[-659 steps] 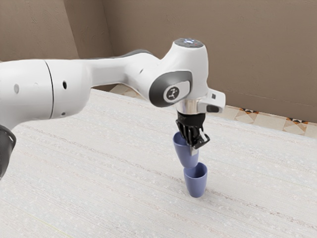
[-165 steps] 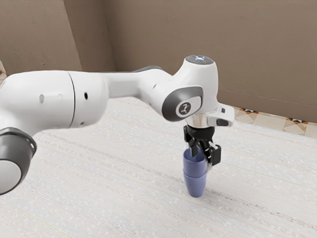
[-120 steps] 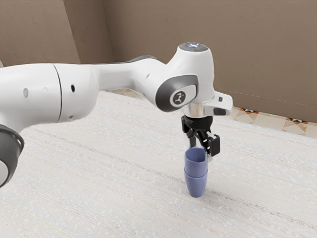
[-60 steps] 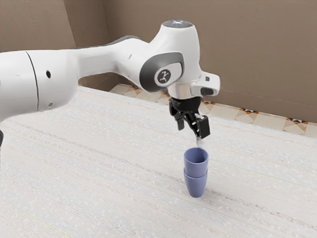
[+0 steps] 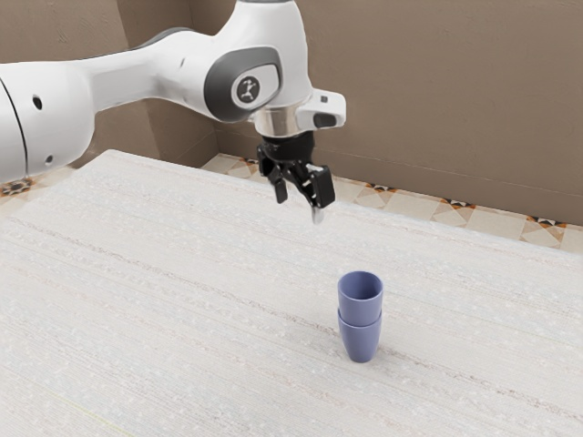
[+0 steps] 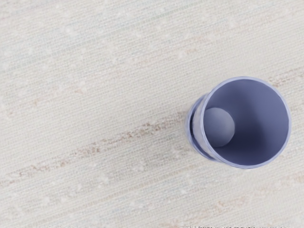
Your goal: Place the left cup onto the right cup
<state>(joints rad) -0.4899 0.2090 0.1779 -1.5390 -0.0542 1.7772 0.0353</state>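
Left cup (image 5: 361,293) sits upright inside the right cup (image 5: 359,342), and its rim stands a little above the right cup's rim. The right cup stands on the pale table (image 5: 137,300). In the wrist view I look down into the left cup (image 6: 247,118), and the right cup (image 6: 192,124) shows as a thin band beside it. The gripper (image 5: 303,198) hangs well above the right cup, toward the exterior view's left of it. Its fingers are apart and hold nothing. I judge that the placing is done and the step in hand is the retreat. The next move calls only for a path away from the right cup, so that nothing touches the stack.
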